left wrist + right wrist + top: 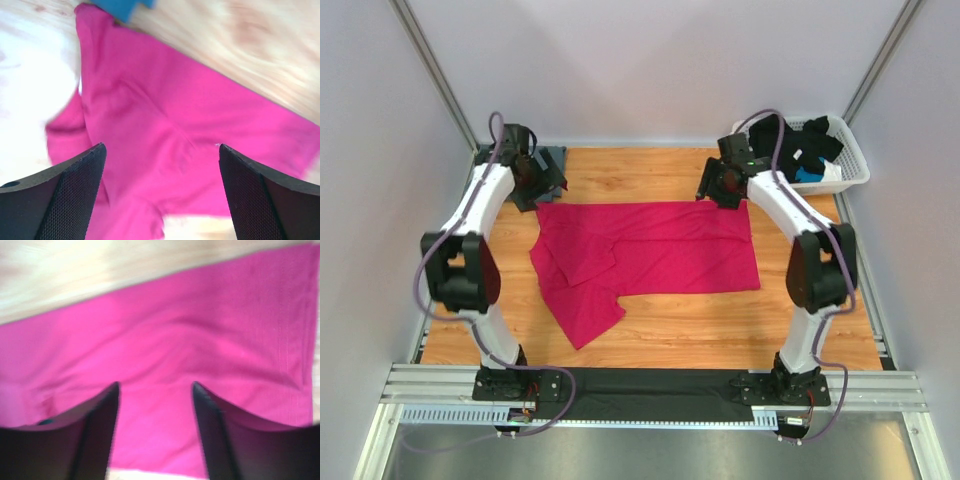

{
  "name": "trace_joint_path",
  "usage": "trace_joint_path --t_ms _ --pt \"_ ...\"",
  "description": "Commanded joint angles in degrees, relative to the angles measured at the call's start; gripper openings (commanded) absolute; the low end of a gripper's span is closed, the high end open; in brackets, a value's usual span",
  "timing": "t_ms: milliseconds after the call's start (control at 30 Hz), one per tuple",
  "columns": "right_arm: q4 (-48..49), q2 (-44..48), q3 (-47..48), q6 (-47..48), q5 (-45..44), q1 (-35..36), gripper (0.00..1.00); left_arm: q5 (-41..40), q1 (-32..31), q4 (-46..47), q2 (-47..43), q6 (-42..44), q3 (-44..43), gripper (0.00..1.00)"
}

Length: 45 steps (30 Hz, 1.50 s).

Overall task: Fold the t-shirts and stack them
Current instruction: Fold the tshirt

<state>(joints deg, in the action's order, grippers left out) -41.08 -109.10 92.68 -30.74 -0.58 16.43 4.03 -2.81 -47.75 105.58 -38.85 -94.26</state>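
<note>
My left fingers (65,200) are spread wide with nothing between them. They hang over the far left corner of the pink t-shirt (165,115). The folded blue-grey t-shirt (122,6) lies just beyond that corner. If I reach down a bit too far out, I think I could catch the blue-grey one and mess up its fold.

The pink t-shirt lies flat on the wooden surface (720,330), but one floppy part sticks out crooked on the near left. If I fold it like that, the shape may come out lumpy. I could also pinch only the top layer, and then the bottom layer would slide away.

My right fingers (230,440) are apart too and hold nothing. They hang over the far right edge of the pink t-shirt. The cloth is right under both pairs of fingers, not between them.
</note>
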Motion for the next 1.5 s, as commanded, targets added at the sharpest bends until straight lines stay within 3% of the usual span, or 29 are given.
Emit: trace_joint_path --t_ms 0,67,233,433,567,733,933,1233,1467 --pt "2.5 14.8 -4.9 -0.9 3.0 -0.1 0.67 -0.3 -1.6 -5.3 -19.2 -0.5 6.8 1.00" --pt "1.9 18.9 -11.3 -2.3 2.5 -0.2 0.75 -0.9 -2.7 -4.9 -26.1 -6.7 17.8 1.00" --pt "-1.1 34.0 -27.3 -7.5 -1.2 -0.9 0.76 -2.2 -6.4 -6.9 -48.0 -21.0 42.4 0.97" --pt "-5.9 49.9 -46.1 -12.7 -1.9 -5.5 0.75 -2.2 -18.4 -8.2 -63.6 -35.0 57.9 0.91" --pt "-6.4 54.1 -52.2 -12.3 -1.4 -8.6 0.77 -2.9 -26.4 -6.9 -62.7 -39.8 62.3 0.90" --pt "-2.3 51.6 -54.3 -12.5 -1.3 -10.3 0.76 -5.8 -31.8 -5.9 -57.3 -42.8 62.4 0.87" --pt "1.1 47.2 -53.3 -13.2 -1.7 -10.4 0.72 -5.4 -32.0 -3.7 -55.8 -42.9 64.5 0.81" --pt "-0.2 44.6 -50.2 -12.2 -3.3 -10.4 0.68 -1.9 -34.8 2.2 -58.6 -50.2 73.2 0.71" --pt "0.7 44.8 -52.3 -13.6 -2.9 -10.4 0.65 -3.9 -34.9 3.1 -57.5 -48.9 71.4 0.65"
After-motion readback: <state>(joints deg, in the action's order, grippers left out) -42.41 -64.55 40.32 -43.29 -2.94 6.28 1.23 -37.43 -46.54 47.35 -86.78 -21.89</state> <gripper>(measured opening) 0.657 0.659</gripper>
